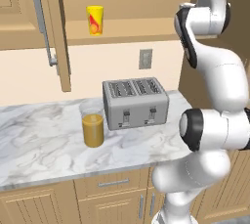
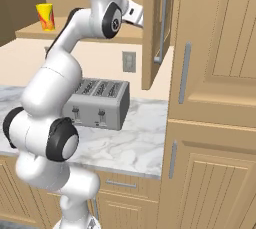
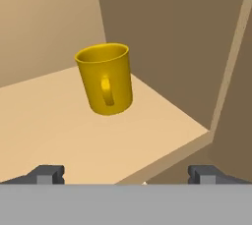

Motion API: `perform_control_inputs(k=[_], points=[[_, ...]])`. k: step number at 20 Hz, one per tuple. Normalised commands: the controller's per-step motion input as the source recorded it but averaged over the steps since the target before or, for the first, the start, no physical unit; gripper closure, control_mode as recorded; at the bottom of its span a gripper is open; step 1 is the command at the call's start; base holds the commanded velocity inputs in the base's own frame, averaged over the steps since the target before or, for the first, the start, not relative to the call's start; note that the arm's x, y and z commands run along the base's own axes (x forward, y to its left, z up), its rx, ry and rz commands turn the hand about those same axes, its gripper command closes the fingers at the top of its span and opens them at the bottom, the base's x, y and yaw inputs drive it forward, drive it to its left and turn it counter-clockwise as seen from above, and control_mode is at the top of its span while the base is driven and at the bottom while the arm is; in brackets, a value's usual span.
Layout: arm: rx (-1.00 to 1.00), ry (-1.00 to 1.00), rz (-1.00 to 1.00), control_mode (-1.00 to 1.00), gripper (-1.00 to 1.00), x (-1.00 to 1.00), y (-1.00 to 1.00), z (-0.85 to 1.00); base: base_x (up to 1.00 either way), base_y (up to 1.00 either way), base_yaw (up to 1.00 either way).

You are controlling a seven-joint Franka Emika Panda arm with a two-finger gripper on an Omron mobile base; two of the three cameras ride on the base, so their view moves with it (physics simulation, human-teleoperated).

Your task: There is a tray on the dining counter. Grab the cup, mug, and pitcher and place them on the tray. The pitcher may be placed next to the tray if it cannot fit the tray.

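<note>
In the hand view, the plain yellow mug (image 3: 106, 79) stands on a tan cabinet shelf, its handle facing me. My gripper (image 3: 125, 175) is open, short of the shelf's front edge, with nothing between its fingertips (image 3: 47, 174). The tall yellow cup (image 1: 95, 20) (image 2: 45, 16) with a picture on its side stands on an open upper shelf. The glass pitcher (image 1: 92, 123), orange almost to its rim, stands on the marble worktop left of the toaster. The tray and the dining counter are out of view.
A silver toaster (image 1: 135, 103) (image 2: 97, 103) sits on the marble worktop (image 1: 44, 145). An open cabinet door (image 2: 156, 28) hangs beside my raised arm, and another door (image 1: 51, 27) stands open at the left. Cabinet walls enclose the mug's shelf (image 3: 59, 126) at the back and right.
</note>
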Motion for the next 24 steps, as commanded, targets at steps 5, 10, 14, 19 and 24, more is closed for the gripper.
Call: perform_control_inputs(k=[5, 10, 14, 19, 24], points=[[0.0, 0.0, 0.0, -1.0, -1.0, 0.44, -0.01, 0.0, 0.0, 0.0, 0.0], [0.0, 0.0, 0.02, -1.0, -1.0, 0.29, -0.09, 0.0, 0.0, 0.0, 0.0], [0.0, 0.0, 0.02, -1.0, -1.0, 0.32, -0.26, 0.0, 0.0, 0.0, 0.0], [0.0, 0.0, 0.01, -1.0, -1.0, 0.32, -0.2, 0.0, 0.0, 0.0, 0.0], [0.0, 0.0, 0.0, -1.0, -1.0, 0.34, -0.07, 0.0, 0.0, 0.0, 0.0]])
